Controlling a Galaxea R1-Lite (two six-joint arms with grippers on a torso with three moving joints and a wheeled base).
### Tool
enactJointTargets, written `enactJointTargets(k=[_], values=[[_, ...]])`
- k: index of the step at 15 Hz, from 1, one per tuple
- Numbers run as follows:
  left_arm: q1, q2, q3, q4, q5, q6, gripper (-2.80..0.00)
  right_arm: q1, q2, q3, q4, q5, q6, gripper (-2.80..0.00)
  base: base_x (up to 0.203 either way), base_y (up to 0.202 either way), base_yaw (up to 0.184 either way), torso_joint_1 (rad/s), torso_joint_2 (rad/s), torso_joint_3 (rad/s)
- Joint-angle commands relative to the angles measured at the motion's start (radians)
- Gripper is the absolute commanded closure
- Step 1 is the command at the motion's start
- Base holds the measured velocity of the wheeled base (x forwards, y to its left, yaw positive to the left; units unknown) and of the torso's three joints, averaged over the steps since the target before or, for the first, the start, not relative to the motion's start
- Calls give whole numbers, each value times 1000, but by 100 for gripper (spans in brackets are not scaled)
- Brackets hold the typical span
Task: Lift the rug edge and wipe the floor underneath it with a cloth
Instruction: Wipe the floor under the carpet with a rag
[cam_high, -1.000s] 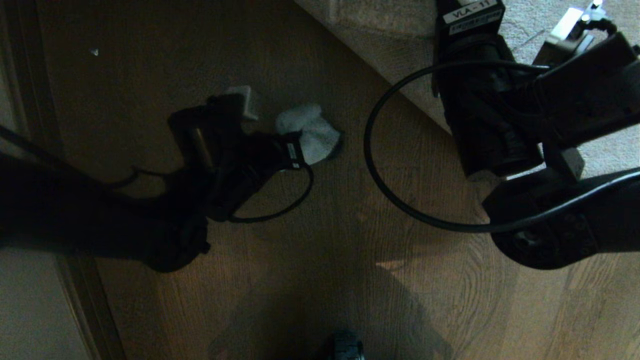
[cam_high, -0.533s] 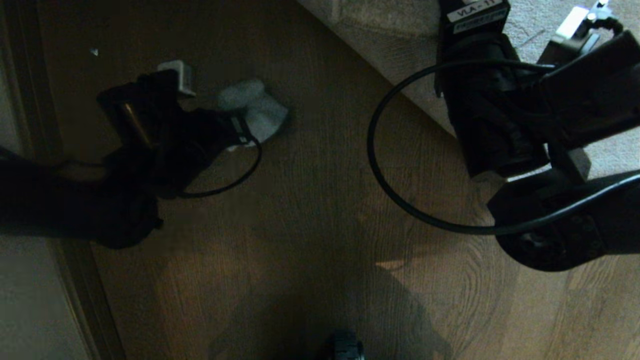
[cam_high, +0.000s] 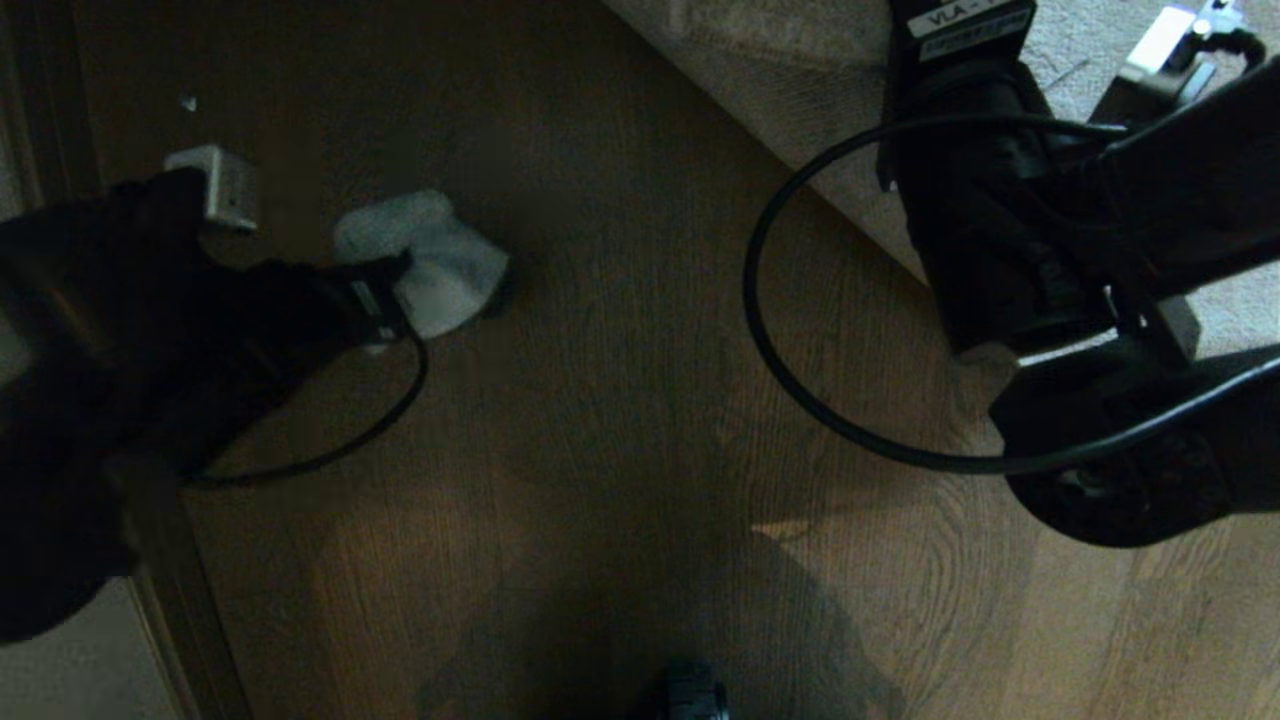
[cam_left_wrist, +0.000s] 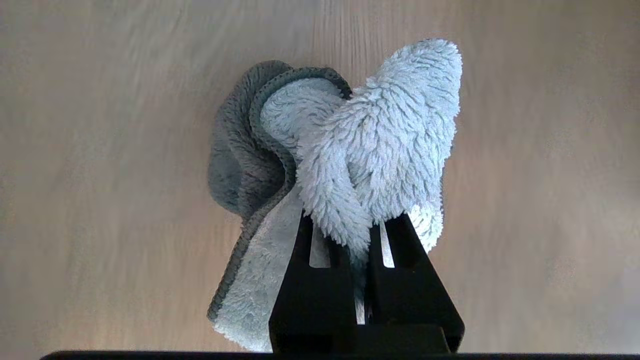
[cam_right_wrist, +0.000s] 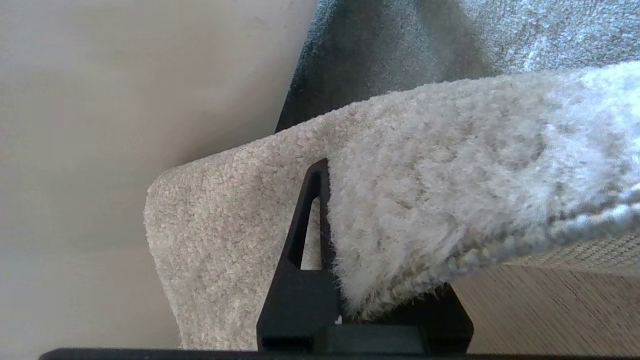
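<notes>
1. Left gripper (cam_left_wrist: 357, 245) clamped tight on the cloth (cam_high: 432, 262), well away from the rug edge (cam_high: 800, 160).
2. Right gripper (cam_right_wrist: 345, 280) pinching the rug edge, lifted off the floor (cam_high: 620, 400).
3. Long edge slanting; left arm nearer the bare floor beside it.

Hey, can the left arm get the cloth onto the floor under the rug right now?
Probably yes: the right gripper holds the rug edge up, and bare floor lies between it and the left gripper with the cloth.

Black arms (cam_high: 1010, 250), looped cables (cam_high: 800, 390), white label (cam_high: 975, 18)
</notes>
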Motion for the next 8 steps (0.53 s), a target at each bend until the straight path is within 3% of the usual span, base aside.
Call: enactJointTargets(k=[1, 3, 8], values=[[-5, -155, 137, 25, -14, -1, 0, 1, -12, 6, -49, -2, 5, 0, 0, 0, 0, 0, 0, 0], [-59, -188, 203, 48, -18, 0, 0, 1, -13, 6, -49, -2, 5, 0, 0, 0, 0, 0, 0, 0], [-278, -171, 281, 124, -14, 4, 0, 1, -16, 16, -49, -2, 10, 0, 0, 0, 0, 0, 0, 0]])
